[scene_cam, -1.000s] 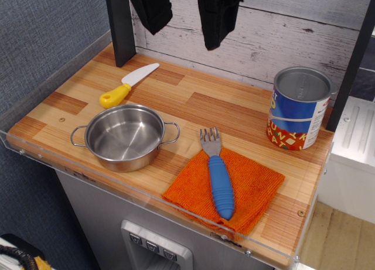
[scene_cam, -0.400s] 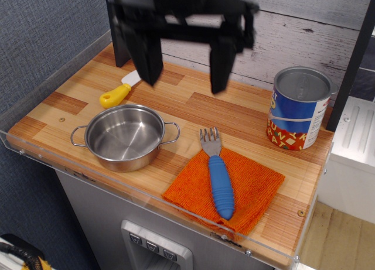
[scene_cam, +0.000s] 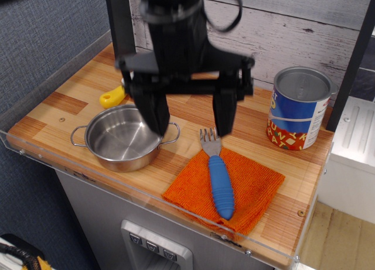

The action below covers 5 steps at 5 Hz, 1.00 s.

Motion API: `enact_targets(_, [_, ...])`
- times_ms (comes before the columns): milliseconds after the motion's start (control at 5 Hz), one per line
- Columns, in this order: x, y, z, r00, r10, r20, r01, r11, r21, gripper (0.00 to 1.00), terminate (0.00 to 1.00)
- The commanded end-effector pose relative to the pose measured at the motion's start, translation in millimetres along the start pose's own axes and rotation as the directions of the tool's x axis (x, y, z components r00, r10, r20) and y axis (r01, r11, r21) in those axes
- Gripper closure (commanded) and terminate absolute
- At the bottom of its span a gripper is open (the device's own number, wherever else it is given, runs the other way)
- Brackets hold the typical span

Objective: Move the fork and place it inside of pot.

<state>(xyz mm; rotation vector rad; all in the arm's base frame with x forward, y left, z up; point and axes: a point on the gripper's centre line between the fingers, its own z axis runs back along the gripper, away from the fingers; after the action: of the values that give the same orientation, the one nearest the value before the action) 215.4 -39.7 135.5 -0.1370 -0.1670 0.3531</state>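
Note:
The fork (scene_cam: pixel 218 177), with a ribbed blue handle and grey tines, lies on an orange cloth (scene_cam: pixel 225 189) at the front right, tines pointing away from the front edge. The shiny steel pot (scene_cam: pixel 120 138) stands to its left, empty. My black gripper (scene_cam: pixel 190 126) hangs open and empty above the table, between the pot and the fork tines. Its left finger hides part of the pot's right rim, and its right finger is just above the tines.
A blue-labelled tin can (scene_cam: pixel 297 109) stands at the back right. A yellow-handled knife (scene_cam: pixel 112 96) lies behind the pot, mostly hidden by the gripper. A dark post (scene_cam: pixel 120 21) rises at the back left. A clear lip runs along the table's front edge (scene_cam: pixel 176 208).
The gripper has come down and forward from the top of the view to just above the table between pot and fork. Fork, pot and can have not moved.

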Motion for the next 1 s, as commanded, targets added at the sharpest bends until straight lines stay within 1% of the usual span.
enact_targets(0, [5.2, 5.7, -32.4, 0.991, 0.083, 0.106, -0.078, 0.996, -0.052, 0.0, 0.0])
enact_targets(200, [14.0, -1.0, -48.9, 0.989, 0.105, 0.101, -0.102, 0.994, -0.039, 0.0, 0.0])
enact_targets(400, [20.7, -8.4, -65.7, 0.992, 0.087, 0.089, -0.085, 0.996, -0.019, 0.0, 0.0])
enact_targets(600, [22.9, -9.7, -81.3, 0.993, 0.081, 0.089, -0.081, 0.997, -0.009, 0.0, 0.0])
enact_targets(800, [24.9, -11.1, -93.8, 0.993, 0.092, 0.077, -0.092, 0.996, 0.007, 0.0, 0.0])
